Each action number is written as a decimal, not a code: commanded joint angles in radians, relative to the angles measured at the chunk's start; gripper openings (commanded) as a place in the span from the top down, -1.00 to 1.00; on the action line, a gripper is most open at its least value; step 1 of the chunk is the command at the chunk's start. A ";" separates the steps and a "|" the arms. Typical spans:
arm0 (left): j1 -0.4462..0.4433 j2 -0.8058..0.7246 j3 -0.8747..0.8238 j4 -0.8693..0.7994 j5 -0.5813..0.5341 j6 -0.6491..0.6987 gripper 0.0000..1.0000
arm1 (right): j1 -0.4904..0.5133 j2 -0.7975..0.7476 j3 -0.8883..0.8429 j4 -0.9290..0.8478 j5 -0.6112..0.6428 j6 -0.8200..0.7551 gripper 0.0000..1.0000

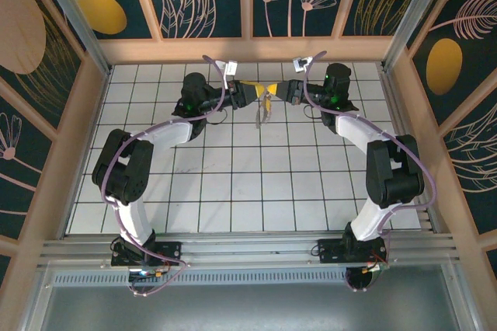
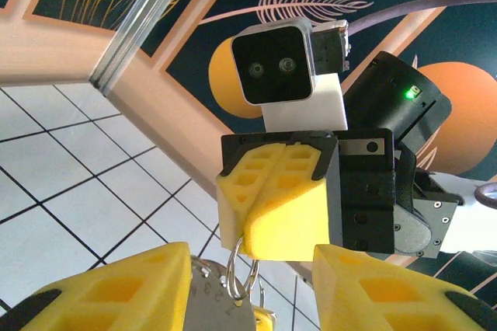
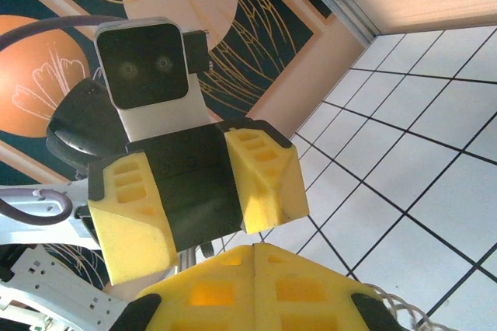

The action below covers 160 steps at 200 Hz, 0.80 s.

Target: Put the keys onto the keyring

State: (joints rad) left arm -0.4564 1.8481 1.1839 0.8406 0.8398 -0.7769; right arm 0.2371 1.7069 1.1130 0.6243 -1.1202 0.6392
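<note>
- Currently the right gripper has its yellow fingers pressed together, pinching the top of the keyring at their tips.
- Left gripper: its fingers stand apart and grip nothing. A flat silvery key hangs just beside the inner face of one finger, well apart from the other.
- Location: the keyring and the keys hang between the two grippers, in the air above the far part of the tiled table.
- Risk: the whole bundle appears to depend on one narrow pinch on thin wire. A sideways nudge from the left gripper could twist the ring out of the pads and drop the bundle onto the tiles.
- Risk: closing the left fingers on the hanging key may also catch the ring, since the two overlap. The key would then jam rather than thread.
- Appearance: the keyring shows as thin, overlapping silvery wire loops. The key is a flat, matte grey plate with small stamped marks, too blurred to read. A brass-toned piece shows below it, cut off by the frame edge.
</note>
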 commanded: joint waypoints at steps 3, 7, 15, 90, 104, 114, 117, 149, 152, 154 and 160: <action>0.002 0.014 0.034 0.005 0.028 0.022 0.10 | 0.006 0.010 0.029 0.070 -0.023 0.022 1.00; 0.003 0.015 0.034 0.006 0.028 0.020 0.10 | 0.007 0.010 0.027 0.069 -0.023 0.022 1.00; 0.002 0.017 0.035 0.013 0.030 0.014 0.11 | 0.009 0.010 0.028 0.072 -0.023 0.022 1.00; 0.000 0.048 0.034 0.081 0.049 -0.039 0.27 | 0.022 0.024 0.031 0.097 -0.016 0.036 1.00; -0.001 0.051 0.034 0.087 0.050 -0.043 0.33 | 0.022 0.026 0.028 0.096 -0.013 0.037 1.00; -0.002 0.052 0.034 0.093 0.053 -0.046 0.40 | 0.022 0.028 0.027 0.100 -0.012 0.037 1.00; -0.002 0.052 0.034 0.095 0.054 -0.048 0.42 | 0.022 0.030 0.025 0.100 -0.010 0.037 1.00; -0.010 0.054 0.033 0.107 0.064 -0.052 0.57 | 0.022 0.034 0.022 0.109 -0.004 0.042 1.00; -0.010 0.054 0.033 0.109 0.064 -0.054 0.57 | 0.022 0.033 0.022 0.109 -0.003 0.043 1.00; -0.011 0.054 0.033 0.109 0.065 -0.054 0.57 | 0.022 0.033 0.022 0.109 -0.003 0.042 1.00; -0.011 0.053 0.031 0.115 0.065 -0.055 0.57 | 0.021 0.033 0.022 0.108 0.000 0.041 1.00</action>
State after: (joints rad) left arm -0.4591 1.8881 1.1938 0.8898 0.8787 -0.8200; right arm 0.2543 1.7302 1.1130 0.6697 -1.1198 0.6685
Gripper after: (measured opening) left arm 0.219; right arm 0.049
